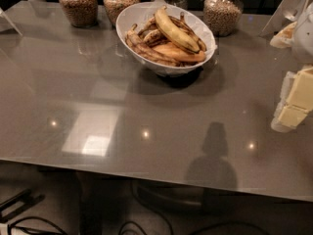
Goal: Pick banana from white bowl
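Observation:
The banana (175,31), bright yellow and curved with dark tips, lies on top of the pile in the white bowl (128,16) at the back centre of the grey table. Brown, overripe bananas (146,45) and an orange-tinted one (178,54) lie under and beside it. My gripper (292,104), white with pale yellow parts, hangs at the right edge of the view. It is well to the right of the bowl, nearer the front, and it holds nothing that I can see.
Several round glass jars of grains (78,5) (222,12) stand in a row behind the bowl. The glossy grey table (98,106) stretches forward to its front edge. Cables and dark gear (29,214) lie on the floor below.

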`<state>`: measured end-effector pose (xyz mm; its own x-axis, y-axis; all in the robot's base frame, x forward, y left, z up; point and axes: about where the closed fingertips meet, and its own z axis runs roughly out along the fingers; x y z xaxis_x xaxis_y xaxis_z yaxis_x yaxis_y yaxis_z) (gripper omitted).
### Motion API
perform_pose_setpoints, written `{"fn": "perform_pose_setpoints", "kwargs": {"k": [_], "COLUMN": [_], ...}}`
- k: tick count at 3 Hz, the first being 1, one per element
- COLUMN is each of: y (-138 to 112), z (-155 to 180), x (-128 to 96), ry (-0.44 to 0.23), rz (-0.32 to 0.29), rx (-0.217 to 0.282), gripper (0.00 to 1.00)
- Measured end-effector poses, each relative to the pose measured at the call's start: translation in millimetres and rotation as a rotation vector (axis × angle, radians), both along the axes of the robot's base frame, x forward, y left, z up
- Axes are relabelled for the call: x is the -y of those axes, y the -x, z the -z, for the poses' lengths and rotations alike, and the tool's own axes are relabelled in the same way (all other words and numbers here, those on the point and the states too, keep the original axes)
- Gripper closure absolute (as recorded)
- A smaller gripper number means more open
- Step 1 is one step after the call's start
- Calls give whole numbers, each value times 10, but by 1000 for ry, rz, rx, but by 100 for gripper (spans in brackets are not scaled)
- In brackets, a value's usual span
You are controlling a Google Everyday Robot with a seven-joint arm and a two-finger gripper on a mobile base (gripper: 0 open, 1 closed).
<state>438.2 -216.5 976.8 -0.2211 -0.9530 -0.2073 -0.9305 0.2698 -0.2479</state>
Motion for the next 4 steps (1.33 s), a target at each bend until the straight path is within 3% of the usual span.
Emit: {"fn": "perform_pose_setpoints", "kwargs": {"k": [1, 2, 4], "y": [-2, -215, -1155], "z": [-2, -34, -183], "x": [-1, -115, -634], "ry": [0, -57, -229], "rz": [0, 4, 56], "rx": [1, 59, 215], "gripper": [0, 0, 0]}}
